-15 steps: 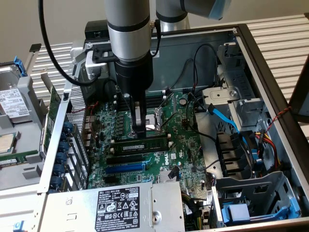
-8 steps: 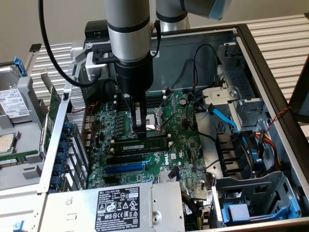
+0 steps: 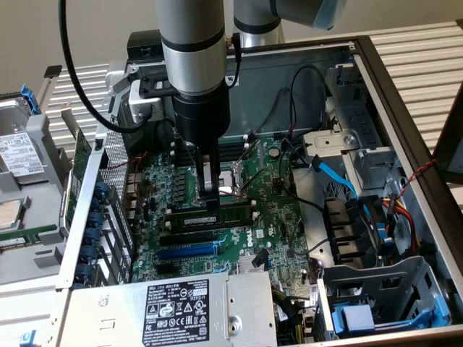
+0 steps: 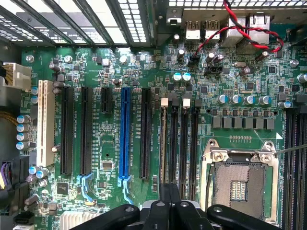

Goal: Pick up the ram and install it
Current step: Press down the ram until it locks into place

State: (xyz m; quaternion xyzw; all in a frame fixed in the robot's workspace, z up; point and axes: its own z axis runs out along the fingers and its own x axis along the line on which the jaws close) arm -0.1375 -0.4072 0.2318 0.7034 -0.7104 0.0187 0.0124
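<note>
green ram (image 3: 217, 215) seated in its slot — hand (image 3: 209, 202) touching it.

I work at a computer repair bench (a lab, perhaps): an opened computer case (image 3: 405, 108) bares its motherboard (image 3: 268, 210), a loose hard drive (image 3: 18, 152) alongside.

Green motherboard (image 4: 144, 201) carries a blue expansion slot (image 4: 125, 132), black memory slots (image 4: 183, 139) and a cream slot (image 4: 45, 122).

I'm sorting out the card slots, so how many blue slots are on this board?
1. The blue slot sits among the black slots, with a white slot further off. Parts of the board under the arm may hide more.
</note>
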